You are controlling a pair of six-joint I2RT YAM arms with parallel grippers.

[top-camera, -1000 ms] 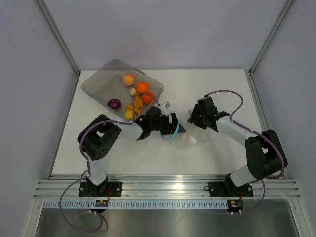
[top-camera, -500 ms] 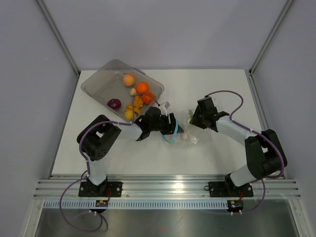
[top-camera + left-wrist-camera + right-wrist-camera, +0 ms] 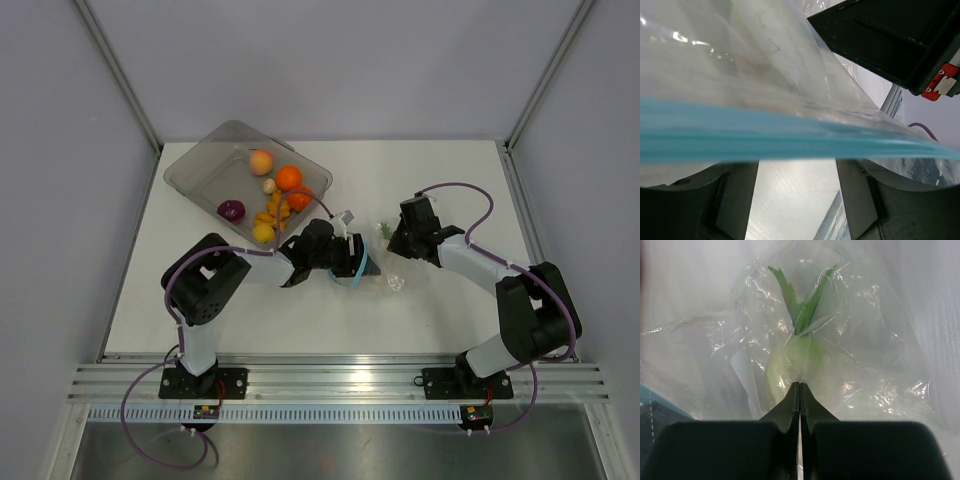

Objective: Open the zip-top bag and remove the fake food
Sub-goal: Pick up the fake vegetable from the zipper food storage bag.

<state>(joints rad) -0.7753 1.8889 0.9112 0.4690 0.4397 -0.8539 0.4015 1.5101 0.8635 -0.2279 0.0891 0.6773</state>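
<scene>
The zip-top bag (image 3: pixel 380 270) lies between the two grippers. Inside it, a white radish (image 3: pixel 800 360) with green leaves sits just ahead of the right gripper (image 3: pixel 800 386), whose fingers are pinched together on the film. The left gripper (image 3: pixel 352 262) stands parted, with the teal zip strip (image 3: pixel 790 142) across its fingers. Well apart, on the far side of its arm, the other fake food (image 3: pixel 275 205) sits in the grey tray (image 3: pixel 195 170).

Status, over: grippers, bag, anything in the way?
Left fingers apart, blue zip strip draped across them. Right fingers shut against the bag film. White radish inside bag; other fake food in the tray. Nothing blocking seen.
</scene>
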